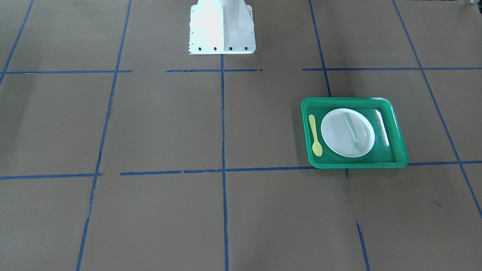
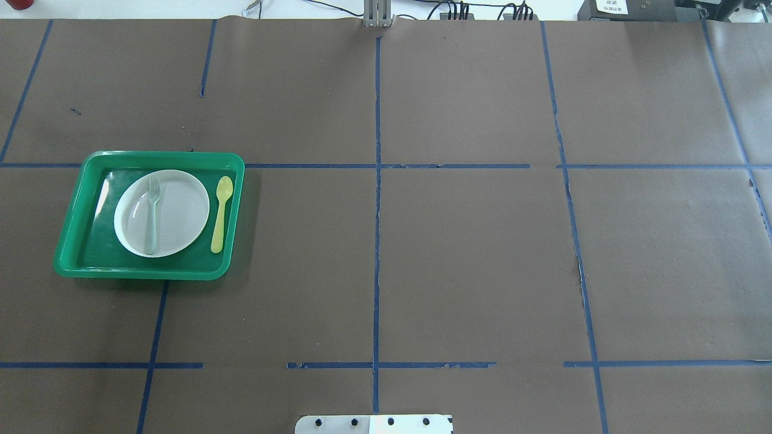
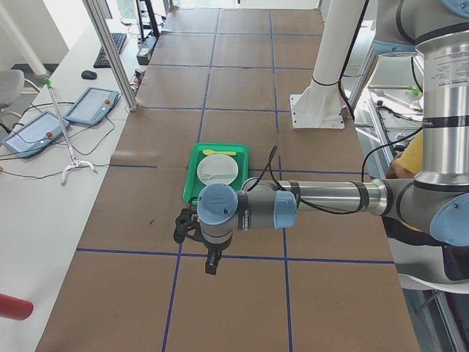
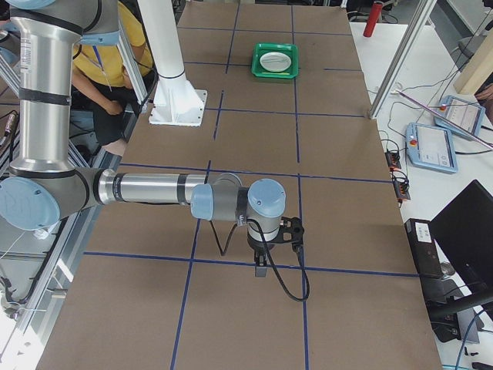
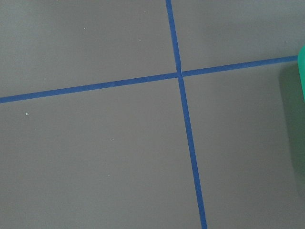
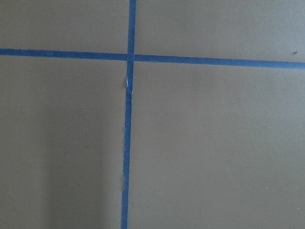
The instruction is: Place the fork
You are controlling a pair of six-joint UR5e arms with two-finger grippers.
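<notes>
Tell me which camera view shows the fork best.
The overhead exterior view: the fork lies whole on the plate, tines clear. The front-facing view shows it nearly as well; side views, too small; wrist views miss it.

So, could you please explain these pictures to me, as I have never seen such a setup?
This is a two-armed robot at a brown table marked with blue tape. Two cameras look down on it, one behind the robot, one facing it; two look along it from its ends; one sits on each wrist. The end views show the left gripper and right gripper hanging over bare table, nothing seen in them. A green tray holds a white plate with the fork on it and a yellow-green spoon beside the plate.
</notes>
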